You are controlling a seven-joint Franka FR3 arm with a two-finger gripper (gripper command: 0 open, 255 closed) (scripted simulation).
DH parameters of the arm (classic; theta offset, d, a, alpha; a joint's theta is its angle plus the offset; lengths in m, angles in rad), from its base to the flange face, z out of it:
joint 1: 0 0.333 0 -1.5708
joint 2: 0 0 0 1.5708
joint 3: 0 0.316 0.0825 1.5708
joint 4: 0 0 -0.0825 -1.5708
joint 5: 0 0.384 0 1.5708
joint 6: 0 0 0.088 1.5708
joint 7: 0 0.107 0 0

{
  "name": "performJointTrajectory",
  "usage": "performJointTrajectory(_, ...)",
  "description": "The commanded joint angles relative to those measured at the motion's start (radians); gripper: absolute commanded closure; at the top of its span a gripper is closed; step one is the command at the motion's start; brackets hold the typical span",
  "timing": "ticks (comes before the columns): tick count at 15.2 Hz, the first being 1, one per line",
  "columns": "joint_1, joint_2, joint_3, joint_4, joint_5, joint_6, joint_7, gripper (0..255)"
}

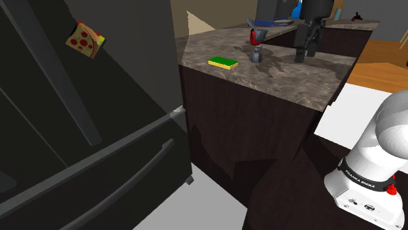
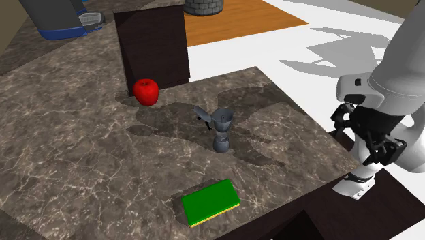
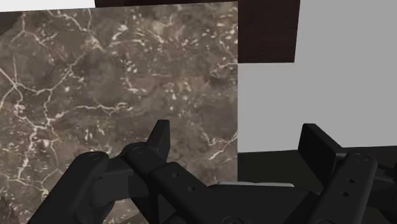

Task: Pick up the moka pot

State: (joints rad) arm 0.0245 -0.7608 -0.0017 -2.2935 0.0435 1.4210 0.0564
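The moka pot (image 1: 255,52) (image 2: 221,129) is small and dark grey, with a waisted body. It stands upright near the middle of the brown marbled counter (image 1: 294,75) (image 2: 82,157) (image 3: 114,83). My black gripper (image 1: 306,53) (image 2: 380,151) (image 3: 238,143) hangs open and holds nothing. It is over the counter's edge on the arm's side, well apart from the pot. In the wrist view the fingers (image 3: 160,137) stand wide apart, above the counter edge and the grey floor.
A green sponge (image 1: 223,63) (image 2: 210,202) lies near the counter's front edge. A red apple (image 2: 146,91) sits beyond the pot beside a dark block (image 2: 153,44). A black fridge (image 1: 78,131) with a pizza magnet (image 1: 85,39) fills the shoulder view's left.
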Motion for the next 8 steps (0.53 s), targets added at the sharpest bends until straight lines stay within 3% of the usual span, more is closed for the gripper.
performJointTrajectory(1,0.000,0.000,0.000,0.000,0.000,0.000,0.000,0)
performJointTrajectory(8,-0.017,0.219,-0.106,0.186,-0.038,0.054,-0.128,0)
